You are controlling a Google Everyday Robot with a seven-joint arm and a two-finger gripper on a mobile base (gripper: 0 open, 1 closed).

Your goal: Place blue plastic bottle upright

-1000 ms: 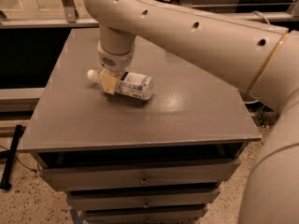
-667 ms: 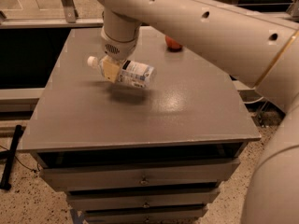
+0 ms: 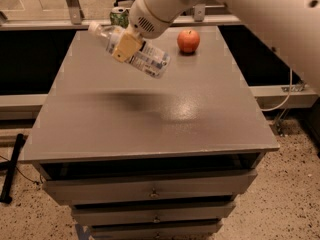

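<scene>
The blue plastic bottle is clear with a white cap at its upper left end and a white printed label. It hangs tilted in the air above the grey table, cap end higher, base pointing down right. My gripper is shut on the bottle's middle, with a tan finger pad across it. The bottle's shadow lies on the tabletop below.
A red apple sits at the far right of the table. A green drink can stands at the far edge, partly behind the arm. The table has drawers below its front edge. Floor drops off on both sides.
The bottle lay on the table under the gripper a second ago. It has since been lifted off the surface and raised, its base swinging down right.
</scene>
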